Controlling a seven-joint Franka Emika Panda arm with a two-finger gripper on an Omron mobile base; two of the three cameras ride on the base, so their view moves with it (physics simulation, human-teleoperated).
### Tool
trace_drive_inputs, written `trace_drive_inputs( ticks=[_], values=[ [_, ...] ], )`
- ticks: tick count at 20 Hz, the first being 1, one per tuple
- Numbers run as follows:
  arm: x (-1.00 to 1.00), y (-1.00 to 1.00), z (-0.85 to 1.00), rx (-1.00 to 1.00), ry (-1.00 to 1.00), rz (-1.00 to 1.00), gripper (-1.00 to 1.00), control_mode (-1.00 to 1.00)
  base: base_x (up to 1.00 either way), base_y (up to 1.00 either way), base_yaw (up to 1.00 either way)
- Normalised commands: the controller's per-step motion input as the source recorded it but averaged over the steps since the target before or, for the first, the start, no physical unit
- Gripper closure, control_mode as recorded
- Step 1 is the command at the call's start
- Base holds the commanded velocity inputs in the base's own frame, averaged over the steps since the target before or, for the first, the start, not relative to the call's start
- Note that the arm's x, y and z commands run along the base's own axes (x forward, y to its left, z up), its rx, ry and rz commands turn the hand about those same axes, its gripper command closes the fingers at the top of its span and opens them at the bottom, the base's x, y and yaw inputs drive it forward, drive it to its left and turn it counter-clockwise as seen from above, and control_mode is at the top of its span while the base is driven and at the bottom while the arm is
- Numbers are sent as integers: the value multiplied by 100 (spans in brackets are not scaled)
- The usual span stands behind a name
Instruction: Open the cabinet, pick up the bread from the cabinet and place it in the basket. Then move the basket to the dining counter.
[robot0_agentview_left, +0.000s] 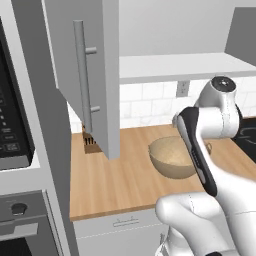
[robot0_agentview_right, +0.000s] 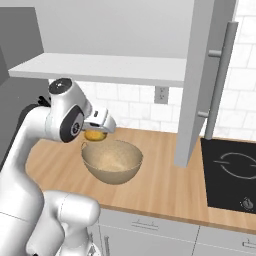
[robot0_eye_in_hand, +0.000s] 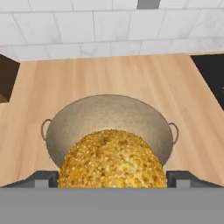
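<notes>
Woven basket (robot0_eye_in_hand: 87, 120): we see it empty, standing on the wood counter (robot0_agentview_left: 115, 185).
Bread (robot0_eye_in_hand: 111, 159): we see it above the basket's near rim.
Fingers (robot0_eye_in_hand: 112, 178): spread wide, flanking the bread; we read this as a hold.

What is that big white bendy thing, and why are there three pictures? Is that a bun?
The white bendy thing is a robot arm in a pretend, computer-drawn kitchen. Two pictures come from cameras riding behind the arm, one to its left and one to its right, so you see the same worktop from two sides. The third comes from a camera on the robot's hand, looking down past its jaws. Yes, that is a golden bun, the bread. The gripper has its jaws spread wide, one on each side of the bread, right above a tan basket standing on the wooden worktop. Overhead, the grey cabinet has its doors swung open.
</notes>
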Motion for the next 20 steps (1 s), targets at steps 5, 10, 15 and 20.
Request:
trace_drive_inputs(
  ticks=[5,10,15,20],
  values=[
    [19,-7,-100,0,17,0,100,-100,0,0,0],
    [32,-7,-81,0,8,2,100,-100,0,0,0],
    [37,-6,-61,0,2,3,100,-100,0,0,0],
    [14,-3,-52,0,0,3,100,-100,0,0,0]
  ],
)
